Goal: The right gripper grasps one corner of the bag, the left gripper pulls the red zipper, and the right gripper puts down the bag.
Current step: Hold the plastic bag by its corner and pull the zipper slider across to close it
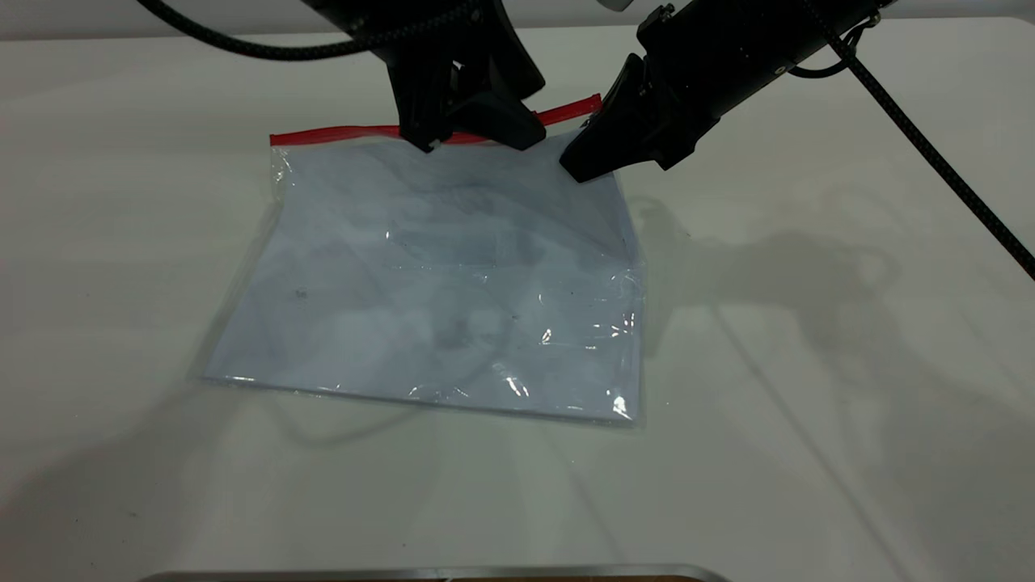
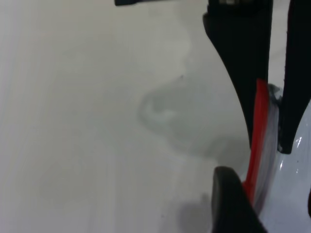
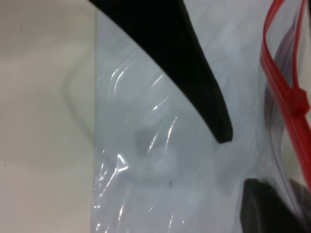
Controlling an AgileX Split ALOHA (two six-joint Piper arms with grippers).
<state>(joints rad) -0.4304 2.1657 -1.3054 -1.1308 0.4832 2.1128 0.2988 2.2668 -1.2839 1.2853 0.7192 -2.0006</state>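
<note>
The bag [image 1: 437, 283], clear plastic with white sheets inside, lies on the white table. The red zipper [image 1: 348, 133] runs along its far edge. My left gripper [image 1: 473, 141] is open over the right half of that edge, and the red zipper [image 2: 261, 111] passes between its fingers. My right gripper [image 1: 582, 158] is at the bag's far right corner [image 2: 273, 94], open. One finger [image 3: 194, 73] lies over the plastic and the other [image 3: 272, 208] shows through it from beneath. The small red slider tab [image 3: 299, 99] sits close by, and the red tracks spread apart on one side of it.
A braided cable [image 1: 930, 153] hangs across the table's right side. A metal edge [image 1: 437, 574] lines the near rim. Bare white table [image 1: 808, 404] surrounds the bag.
</note>
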